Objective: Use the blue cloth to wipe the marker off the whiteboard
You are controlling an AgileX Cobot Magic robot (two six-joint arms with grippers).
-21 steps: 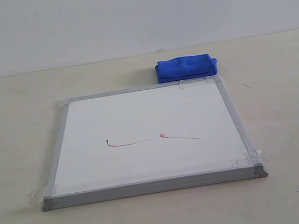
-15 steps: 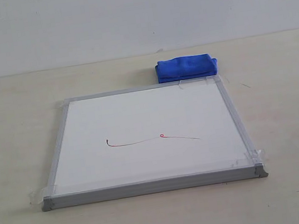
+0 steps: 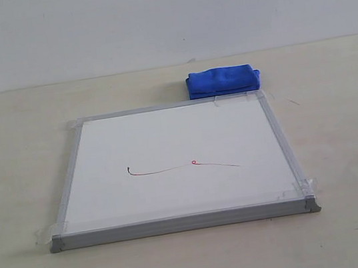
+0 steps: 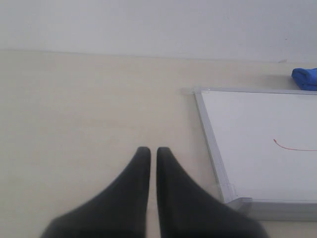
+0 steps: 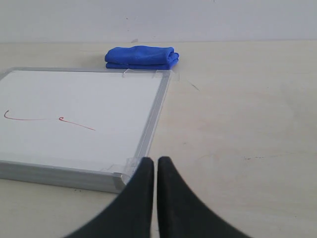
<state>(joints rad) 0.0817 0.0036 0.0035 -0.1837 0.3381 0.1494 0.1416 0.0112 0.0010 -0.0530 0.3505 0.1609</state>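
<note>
The whiteboard [image 3: 172, 131] is laid flat mid-frame in the exterior view, taped at the corners, and the marker [image 3: 164, 170] line is drawn across its lower middle. The cloth [image 3: 223, 79] is parked folded just above the board's upper right edge. The left gripper [image 4: 150, 151] and right gripper [image 5: 151, 161] are pinched basically closed with nothing held, over the table [image 3: 343, 150].
</note>
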